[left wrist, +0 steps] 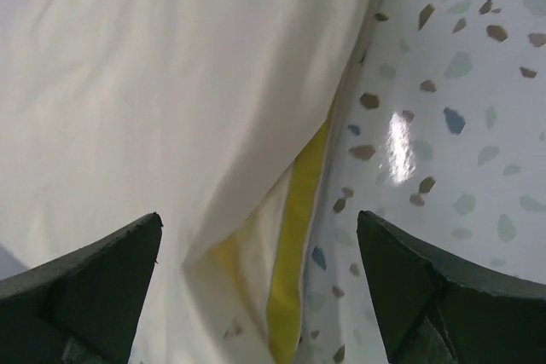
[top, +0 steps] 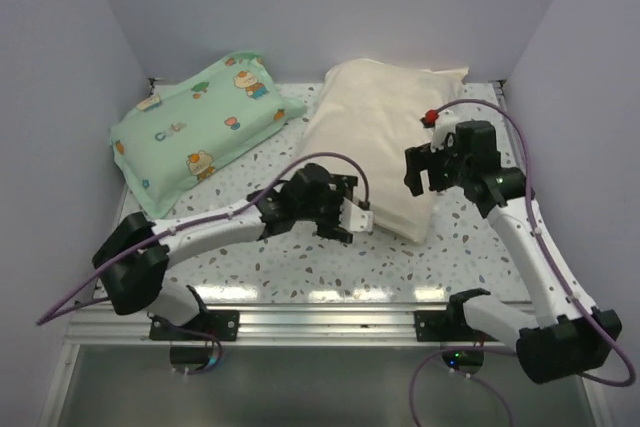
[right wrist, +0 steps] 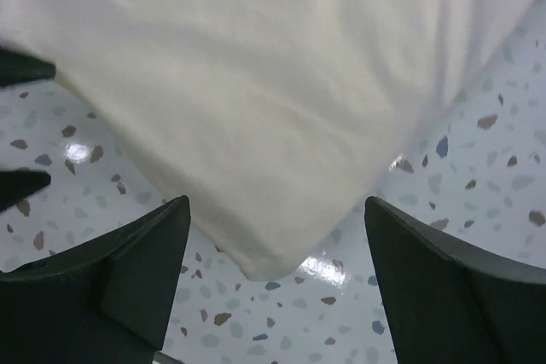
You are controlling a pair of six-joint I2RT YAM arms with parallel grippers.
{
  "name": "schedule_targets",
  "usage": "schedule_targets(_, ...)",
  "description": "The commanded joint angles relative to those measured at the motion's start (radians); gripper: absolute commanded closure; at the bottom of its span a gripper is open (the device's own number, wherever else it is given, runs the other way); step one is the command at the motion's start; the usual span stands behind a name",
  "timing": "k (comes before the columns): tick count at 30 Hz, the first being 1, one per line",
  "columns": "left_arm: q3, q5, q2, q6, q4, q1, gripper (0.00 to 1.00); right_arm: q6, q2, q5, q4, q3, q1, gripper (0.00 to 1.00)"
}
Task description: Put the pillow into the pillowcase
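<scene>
Left gripper [top: 357,219] and right gripper [top: 414,173] gaping wide, gripping nothing.
Top: both are hovering at the pillowcase's [top: 375,132] near end. Left wrist: pillow's [left wrist: 294,236] yellow edge is peeking from it, open table [left wrist: 444,125] beside. Right wrist: its corner is lying between the jaws.

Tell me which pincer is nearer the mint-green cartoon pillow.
Left. The left pincer sits at the near-left corner of the pillowcase, to the right of the mint-green cartoon pillow. The right pincer hangs over the pillowcase's near-right part, farther away.
</scene>
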Motion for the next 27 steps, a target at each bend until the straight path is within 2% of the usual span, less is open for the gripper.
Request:
schedule_targets(1, 0.067, -0.276, 0.179, 0.062, 0.200, -0.187, 0.00, 0.089, 0.102, -0.103, -0.101, -0.005, -0.190, 0.14)
schedule_targets(2, 0.093, -0.340, 0.221, 0.088, 0.229, -0.217, 0.00, 0.089, 0.119, -0.136, -0.107, 0.006, -0.290, 0.13)
schedule_targets(5, 0.173, -0.425, 0.375, 0.150, 0.262, -0.287, 0.00, 0.115, 0.175, -0.228, -0.135, 0.061, -0.453, 0.13)
schedule_targets(6, 0.173, -0.444, 0.405, 0.166, 0.332, -0.297, 0.00, 0.108, 0.188, -0.239, -0.135, 0.084, -0.486, 0.13)
schedule_targets(10, 0.205, -0.526, 0.579, 0.212, 0.427, -0.301, 0.01, 0.073, 0.221, -0.276, -0.141, 0.131, -0.627, 0.13)
schedule_targets(12, 0.236, -0.542, 0.619, 0.221, 0.397, -0.300, 0.31, 0.063, 0.234, -0.287, -0.146, 0.153, -0.649, 0.14)
schedule_targets(13, 0.256, -0.547, 0.625, 0.212, 0.386, -0.295, 0.52, 0.059, 0.241, -0.290, -0.152, 0.159, -0.655, 0.14)
schedule_targets(14, 0.259, -0.539, 0.616, 0.177, 0.374, -0.289, 0.96, 0.042, 0.254, -0.308, -0.153, 0.162, -0.657, 0.14)
schedule_targets(15, 0.277, -0.527, 0.599, 0.151, 0.362, -0.281, 1.00, 0.028, 0.260, -0.320, -0.156, 0.162, -0.655, 0.15)
schedule_targets(17, 0.345, -0.447, 0.555, 0.037, 0.294, -0.237, 1.00, -0.034, 0.274, -0.366, -0.184, 0.156, -0.655, 0.20)
schedule_targets(20, 0.570, -0.370, 0.580, -0.122, 0.147, -0.145, 1.00, -0.091, 0.277, -0.452, -0.235, 0.133, -0.655, 0.21)
schedule_targets(22, 0.684, -0.309, 0.599, -0.180, 0.141, -0.093, 1.00, -0.124, 0.277, -0.516, -0.285, 0.124, -0.657, 0.21)
schedule_targets(27, 0.787, -0.127, 0.547, -0.199, -0.002, -0.059, 1.00, -0.243, 0.194, -0.664, -0.344, 0.142, -0.657, 0.21)
